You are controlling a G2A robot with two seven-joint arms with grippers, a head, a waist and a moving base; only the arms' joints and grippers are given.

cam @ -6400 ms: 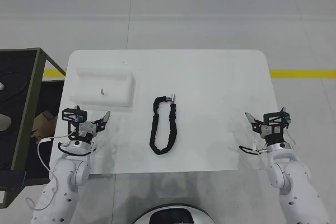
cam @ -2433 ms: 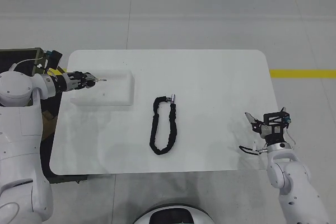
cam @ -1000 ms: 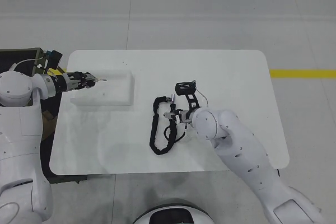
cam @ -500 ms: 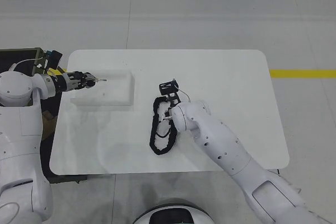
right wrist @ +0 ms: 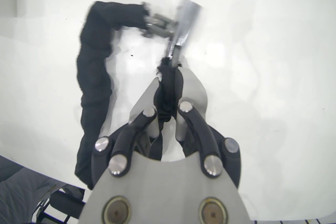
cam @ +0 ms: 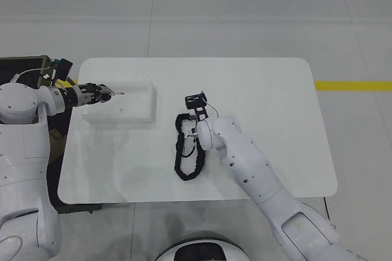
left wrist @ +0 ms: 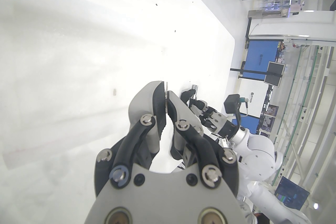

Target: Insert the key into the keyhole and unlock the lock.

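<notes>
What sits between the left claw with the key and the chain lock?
In the top view, just the white foam tray under the left claw, then bare table up to the chain lock.

I see my left gripper (left wrist: 166, 94) clamped on the key (left wrist: 166, 86), a thin blade edge between its pads (left wrist: 159, 103). Just beyond the left gripper, the right gripper (left wrist: 196, 104) meets the lock (left wrist: 194, 89).

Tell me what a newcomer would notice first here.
The black chain lock looped at the middle of the white table stands out most, with the right gripper shut on its fabric sleeve just behind the silver lock body. At the far left corner, the left gripper pinches a small key above a white foam tray.
</notes>
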